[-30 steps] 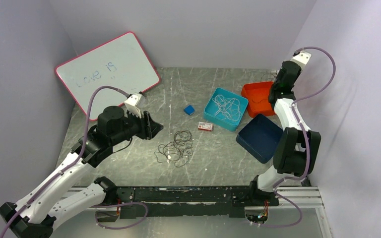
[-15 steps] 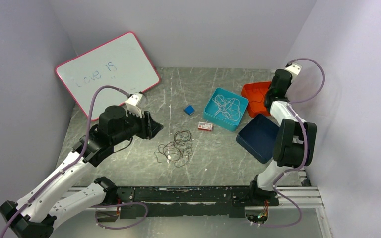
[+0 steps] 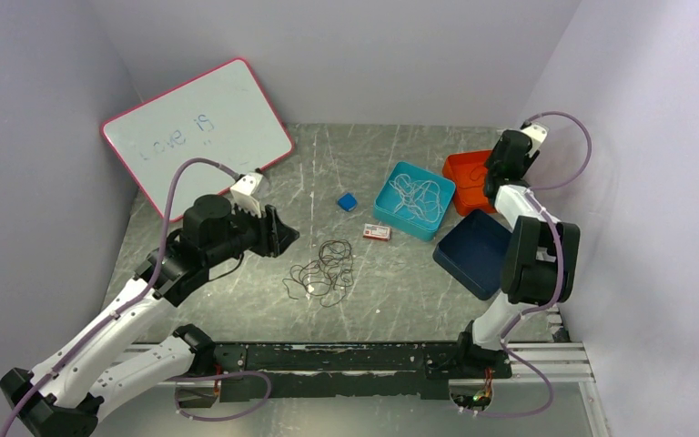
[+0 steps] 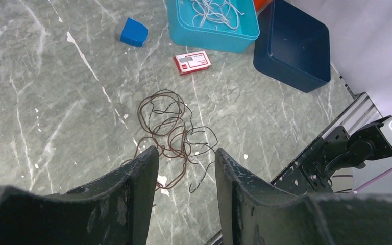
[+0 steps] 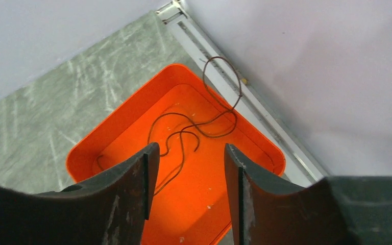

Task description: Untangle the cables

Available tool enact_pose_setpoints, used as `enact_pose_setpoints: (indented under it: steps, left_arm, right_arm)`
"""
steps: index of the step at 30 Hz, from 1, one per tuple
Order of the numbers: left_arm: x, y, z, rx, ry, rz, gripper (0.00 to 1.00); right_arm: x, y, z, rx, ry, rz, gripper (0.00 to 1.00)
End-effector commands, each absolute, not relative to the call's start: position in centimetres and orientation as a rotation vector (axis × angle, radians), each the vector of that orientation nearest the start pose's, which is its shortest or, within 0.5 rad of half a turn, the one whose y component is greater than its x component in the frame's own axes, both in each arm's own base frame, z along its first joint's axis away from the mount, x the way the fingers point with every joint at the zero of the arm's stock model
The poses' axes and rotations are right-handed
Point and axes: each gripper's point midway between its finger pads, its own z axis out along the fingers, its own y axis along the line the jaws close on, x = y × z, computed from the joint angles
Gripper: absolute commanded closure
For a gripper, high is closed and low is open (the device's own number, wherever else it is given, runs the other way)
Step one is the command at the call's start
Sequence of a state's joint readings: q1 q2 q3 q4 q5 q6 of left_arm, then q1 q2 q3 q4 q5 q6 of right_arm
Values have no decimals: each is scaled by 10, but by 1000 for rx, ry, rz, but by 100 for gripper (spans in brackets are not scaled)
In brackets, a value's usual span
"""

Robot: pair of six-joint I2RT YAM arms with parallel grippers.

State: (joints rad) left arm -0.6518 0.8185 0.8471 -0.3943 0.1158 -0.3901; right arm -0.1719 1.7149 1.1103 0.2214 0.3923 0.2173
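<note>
Right wrist: dark cable (image 5: pixel 194 125), orange tray (image 5: pixel 122 115). Top: white cables (image 3: pixel 416 196), teal tray (image 3: pixel 400 229).

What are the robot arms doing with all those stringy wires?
They are sorting out a knot of cables. The right claw is open above the orange tray, where one dark cable lies with a loop poking over the edge. White cables sit in the teal tray. The left claw is open and empty, hovering above the dark tangle on the table.
</note>
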Motion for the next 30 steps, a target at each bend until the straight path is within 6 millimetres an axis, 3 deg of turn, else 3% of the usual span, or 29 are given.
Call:
enact_pose_setpoints:
  steps: [1,7,9,13,19,30]
  left_arm:
    - [216,-210,239,325,2017,-788,50]
    - [215,-209,221,289,2075,-776,49]
    - [214,-209,216,280,2087,-782,49]
    - [210,-210,211,273,2095,-805,49]
    - [213,-209,202,242,2094,-800,48]
    - [214,-224,189,252,2112,-871,49]
  right_arm:
    - [484,-132,185,580,1811,-255,45]
    - [475,-108,204,522,1810,-132,41]
    - [464,-114,209,556,1781,-164,41]
    - [451,-132,200,642,1755,-272,40]
    - [446,-162,187,748,1709,-453,33]
    - [494,-187,151,666,1838,-542,32]
